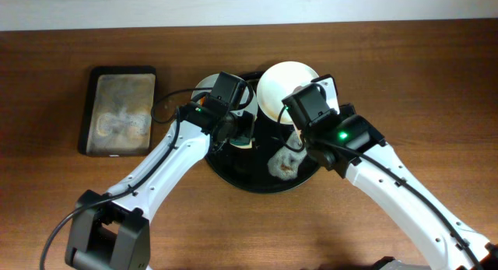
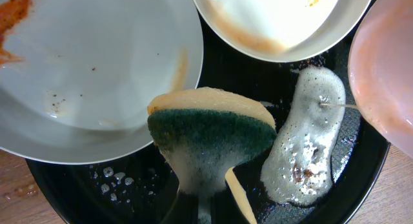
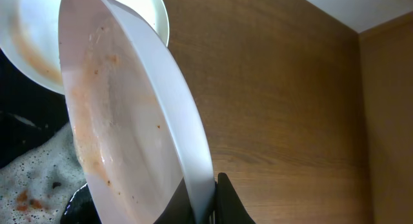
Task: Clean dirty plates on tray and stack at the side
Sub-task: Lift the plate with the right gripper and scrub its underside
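**Soiled plate held on edge over the tray, sponge close by**

The right gripper (image 3: 208,197) is clamped on the rim of the held plate (image 3: 129,121), which stands tipped steeply on edge above the far right part of the round tray (image 1: 233,175); the plate is white and glossy, its face smeared with a thin orange film and dotted with darker specks, thickest toward the lower side; its rim looks clean and bright.

The left gripper (image 2: 206,206) is closed on the sponge (image 2: 210,130), a yellow pad with a dark green scouring face that is wet and slightly bowed; it hangs over the black tray, just in front of the large plate (image 2: 97,62).

That large plate lies flat on the tray's left side, white with orange streaks at one edge and a few brown flecks; the second plate (image 2: 277,17) lies to the right of it, ringed with a brownish-orange stain; a patch of foam (image 2: 306,140), speckled brown, sits on the tray beside them.

A rectangular pan (image 1: 120,110) with a smudged grey surface rests on the wooden table (image 1: 389,52), to the left and apart from the tray.
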